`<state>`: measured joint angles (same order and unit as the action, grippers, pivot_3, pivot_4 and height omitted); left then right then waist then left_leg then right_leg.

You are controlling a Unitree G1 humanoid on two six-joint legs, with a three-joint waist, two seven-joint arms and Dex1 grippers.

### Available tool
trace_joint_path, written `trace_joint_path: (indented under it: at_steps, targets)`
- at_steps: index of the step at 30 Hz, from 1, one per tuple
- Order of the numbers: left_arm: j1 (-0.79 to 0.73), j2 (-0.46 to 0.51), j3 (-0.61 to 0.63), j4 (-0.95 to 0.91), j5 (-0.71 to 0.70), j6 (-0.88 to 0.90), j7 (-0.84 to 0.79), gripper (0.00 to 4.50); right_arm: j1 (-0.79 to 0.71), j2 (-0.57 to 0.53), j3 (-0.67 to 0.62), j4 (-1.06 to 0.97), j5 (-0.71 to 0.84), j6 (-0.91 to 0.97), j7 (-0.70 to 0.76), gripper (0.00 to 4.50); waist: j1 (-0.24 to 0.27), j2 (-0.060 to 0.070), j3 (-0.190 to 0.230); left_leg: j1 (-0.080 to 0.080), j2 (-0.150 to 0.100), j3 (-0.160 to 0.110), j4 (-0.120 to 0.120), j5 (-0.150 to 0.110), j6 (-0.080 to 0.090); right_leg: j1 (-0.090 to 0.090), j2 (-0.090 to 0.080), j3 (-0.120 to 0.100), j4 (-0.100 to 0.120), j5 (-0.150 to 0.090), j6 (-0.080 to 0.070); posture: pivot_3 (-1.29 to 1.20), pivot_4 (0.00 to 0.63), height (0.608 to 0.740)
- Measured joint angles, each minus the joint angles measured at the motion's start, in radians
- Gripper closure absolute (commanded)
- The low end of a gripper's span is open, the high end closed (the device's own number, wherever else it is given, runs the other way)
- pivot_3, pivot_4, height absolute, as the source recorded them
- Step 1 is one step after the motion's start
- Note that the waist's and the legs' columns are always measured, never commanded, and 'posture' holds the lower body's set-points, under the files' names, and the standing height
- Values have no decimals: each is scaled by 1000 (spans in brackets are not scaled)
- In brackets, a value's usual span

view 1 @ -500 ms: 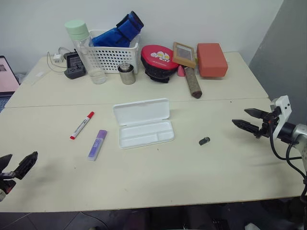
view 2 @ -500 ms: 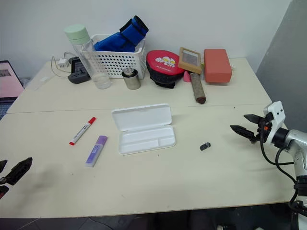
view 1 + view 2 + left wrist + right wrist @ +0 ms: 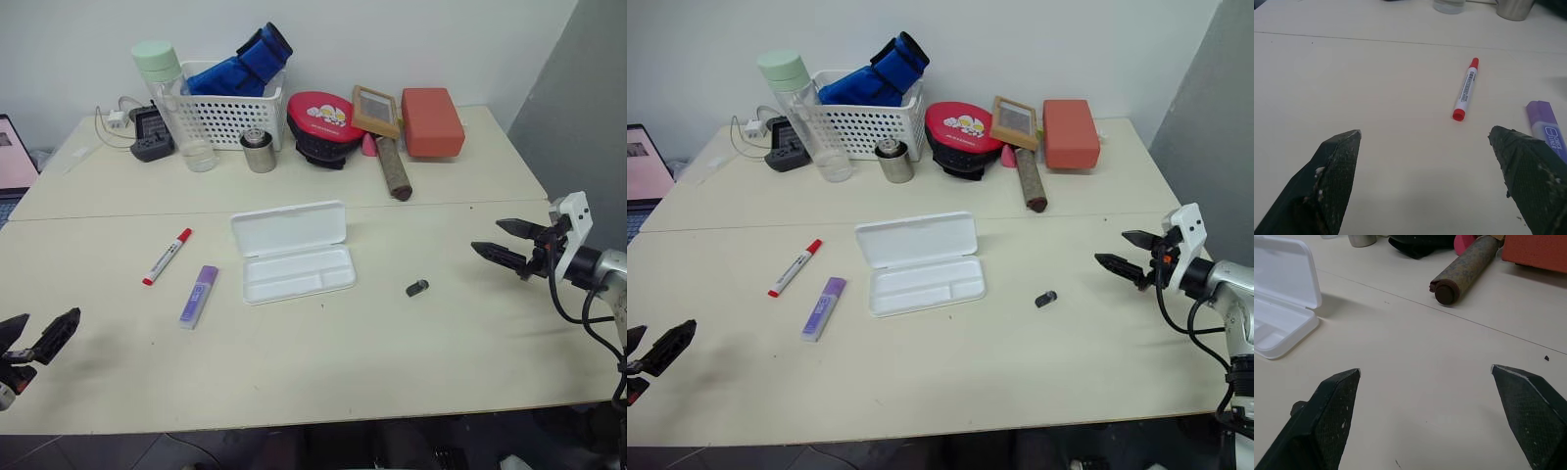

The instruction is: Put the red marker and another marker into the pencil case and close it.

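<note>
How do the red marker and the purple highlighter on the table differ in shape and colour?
The red marker is slim and longer, white with red ends; the purple highlighter is shorter, thicker and lilac. The marker lies farther from the open pencil case. Both lie flat on the table, untouched.

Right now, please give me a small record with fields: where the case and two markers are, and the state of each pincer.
pencil case: open on the table, tray empty
red marker: on the table, left of the case
lilac highlighter: on the table, beside the red marker, nearer the robot
left pincer: open, empty, at the table's near left edge
right pincer: open, empty, over the table's right side
</note>
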<state>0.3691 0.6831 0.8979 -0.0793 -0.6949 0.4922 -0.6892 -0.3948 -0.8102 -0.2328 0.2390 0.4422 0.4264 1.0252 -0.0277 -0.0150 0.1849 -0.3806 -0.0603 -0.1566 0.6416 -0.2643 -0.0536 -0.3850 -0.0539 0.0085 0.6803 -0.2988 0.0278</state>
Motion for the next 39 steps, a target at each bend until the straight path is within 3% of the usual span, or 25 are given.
trace_joint_path:
  at_steps: [23, 28, 33, 39]
  targets:
    - [-56, 1, -51, 8, 35, -11, 2, 54, 38, -17, -7, -27, 13, 1, 15, 0, 0, 0, 0, 0, 0, 2, 0, 0, 0, 0, 0, 2, 0, 1, 1, 0, 150, 740]
    - [-106, 55, -241, -102, 4, 52, -109, 54, 114, -67, -29, -252, 152, 110, 123, 0, 6, 0, 0, -1, 0, 0, 0, 0, 0, 0, 0, 1, 0, 1, 1, 0, 150, 740]
    - [-349, 166, -456, -108, 21, 70, -226, 54, 181, -137, -18, -488, 209, 153, 192, 0, 11, 0, 0, 0, 0, 1, 1, 0, 0, 0, 1, 1, 0, 2, 2, 0, 150, 740]
    - [-635, 162, -782, -70, 96, 69, -346, 54, 182, -135, -19, -611, 210, 167, 126, 0, -3, -1, 1, -1, 0, 6, 2, -1, 1, -2, 2, 4, 0, 3, 4, 0, 150, 740]
